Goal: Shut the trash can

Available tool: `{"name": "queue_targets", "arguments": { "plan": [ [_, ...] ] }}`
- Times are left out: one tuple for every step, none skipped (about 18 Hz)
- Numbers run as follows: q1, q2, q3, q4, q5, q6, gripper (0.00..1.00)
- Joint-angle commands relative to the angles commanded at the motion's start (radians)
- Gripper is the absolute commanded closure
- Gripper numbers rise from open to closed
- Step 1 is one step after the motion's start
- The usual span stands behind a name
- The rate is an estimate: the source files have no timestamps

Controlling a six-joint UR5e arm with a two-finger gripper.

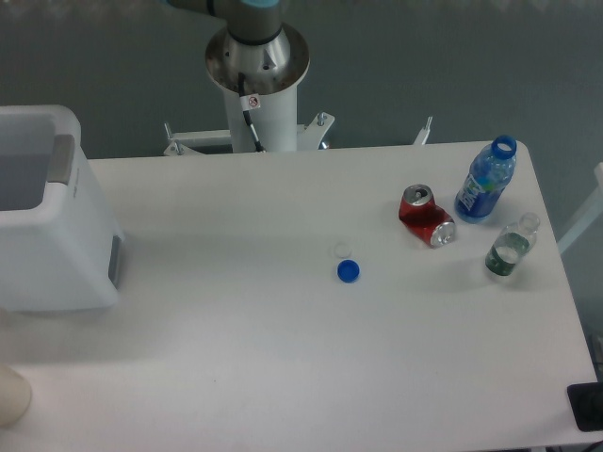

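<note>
While the trash can (52,221) stood open-topped at the bench (311,358) left edge, the pincer was out of view; closing likely required locating its unseen lid.

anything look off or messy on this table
Yes. The red soda can near the right side is crushed and lies on its side. Both bottles beside it, the blue bottle and the small clear bottle, are uncapped, while a blue cap and a clear cap lie loose mid-table. The trash can at left stands open.
</note>
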Motion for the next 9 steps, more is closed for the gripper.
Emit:
{"name": "queue_targets", "arguments": {
  "plan": [
    [0.000,0.003,-0.002,0.000,0.002,0.002,1.00],
    [0.000,0.003,-0.002,0.000,0.002,0.002,1.00],
    [0.002,0.003,-0.002,0.000,0.002,0.002,1.00],
    [0.002,0.003,-0.002,0.000,0.005,0.002,1.00],
    [0.003,0.003,-0.005,0.000,0.018,0.002,1.00],
    [0.003,0.008,-0.008,0.000,0.028,0.002,1.00],
    [0.003,0.012,-0.009,0.000,0.029,0.003,1.00],
    [0.005,0.014,-0.011,0.000,0.029,0.003,1.00],
    [0.005,0.017,-0.012,0.000,0.031,0.005,1.00]
  ]
}}
